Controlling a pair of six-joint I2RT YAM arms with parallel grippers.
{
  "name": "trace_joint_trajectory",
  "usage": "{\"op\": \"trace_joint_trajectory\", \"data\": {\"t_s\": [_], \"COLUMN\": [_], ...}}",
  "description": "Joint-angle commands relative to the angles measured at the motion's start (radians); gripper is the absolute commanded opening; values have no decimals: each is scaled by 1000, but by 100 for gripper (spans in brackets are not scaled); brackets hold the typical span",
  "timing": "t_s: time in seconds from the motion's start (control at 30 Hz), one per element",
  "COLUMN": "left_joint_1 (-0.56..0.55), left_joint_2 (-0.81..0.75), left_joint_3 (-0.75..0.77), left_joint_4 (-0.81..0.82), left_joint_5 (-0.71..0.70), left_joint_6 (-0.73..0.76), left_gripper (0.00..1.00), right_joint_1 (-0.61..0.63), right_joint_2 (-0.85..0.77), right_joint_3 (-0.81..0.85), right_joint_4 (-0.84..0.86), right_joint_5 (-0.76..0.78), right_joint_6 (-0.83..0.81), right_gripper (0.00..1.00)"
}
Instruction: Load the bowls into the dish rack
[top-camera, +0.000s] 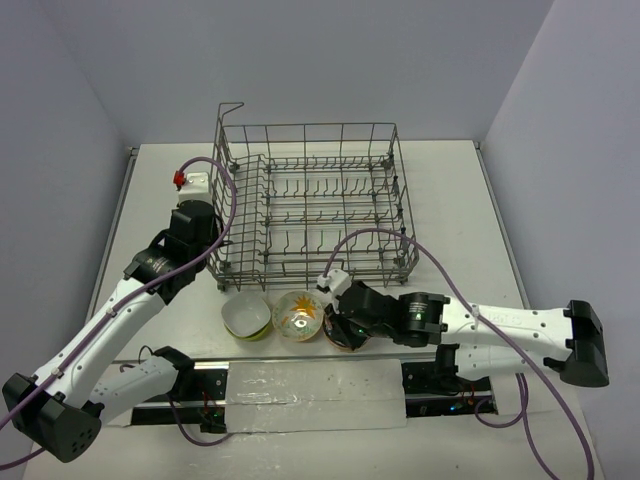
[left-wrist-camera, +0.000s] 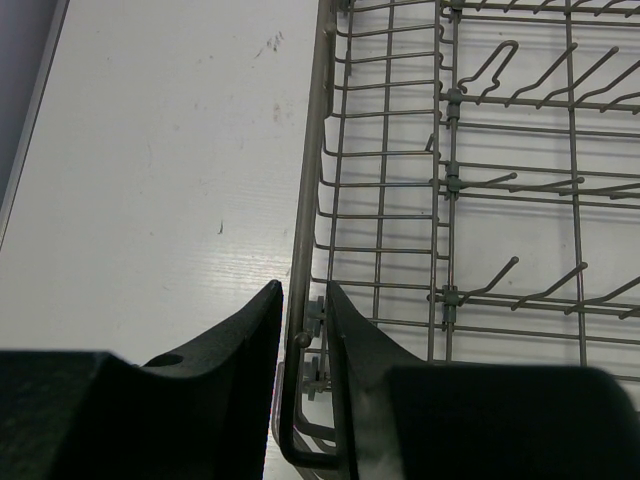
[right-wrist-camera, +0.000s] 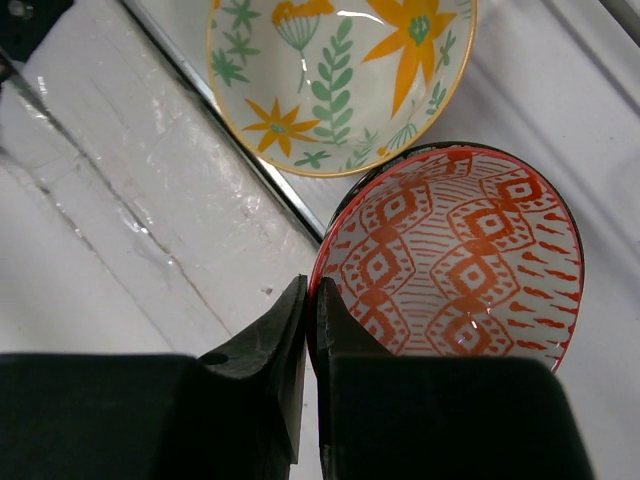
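Pale lavender-grey walls (top-camera: 300, 60) close in on a white table (top-camera: 460, 200) from the back and both sides. Its top is matt and faintly scuffed, with a glossy taped sheet (top-camera: 315, 395) lying along the near edge between the arm bases. As for progress, you have nothing loaded yet: the dish rack (top-camera: 310, 127) sits toward the back middle of the table with every row of tines bare. Three bowls stand in a row just outside the rack's near wall: the lime-green bowl (top-camera: 246, 316) on the left, the yellow-floral bowl (top-camera: 299, 315) beside it, and the red-orange bowl (right-wrist-camera: 460, 250) on the right, close against the floral one. Those three are the only bowls you can see. Your right gripper (right-wrist-camera: 311, 295) is the one at work, its jaws pinched together on the rim of the red-orange bowl, one finger inside and one outside. I read that as the first pick just starting, though you cannot tell whether the bowl has left the table. Your left gripper (left-wrist-camera: 304, 290) is at the rack's near left corner, jaws a little apart with the corner wire between them, and you cannot tell whether they press it. All three bowls are left to move
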Motion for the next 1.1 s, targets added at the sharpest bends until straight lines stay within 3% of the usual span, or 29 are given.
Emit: {"op": "trace_joint_trajectory", "data": {"t_s": [0.0,0.4,0.73,0.93,1.07], "left_joint_1": [4,2,2,2,2], "left_joint_2": [1,-1,-1,-7,-7], "left_joint_3": [-1,-1,1,-2,-4], "left_joint_4": [7,9,7,12,12], "left_joint_5": [13,16,15,16,21], "left_joint_6": [13,18,15,18,24], "left_gripper": [29,29,30,29,29], "right_joint_1": [11,11,10,5,-73], "right_joint_2": [-79,-106,-89,6,77], "right_joint_3": [58,151,256,438,555], "right_joint_4": [-3,54,265,332,402], "right_joint_5": [-16,-157,-291,-243,-210], "right_joint_6": [16,-33,-103,-194,-229], "right_gripper": [0,0,0,0,0]}}
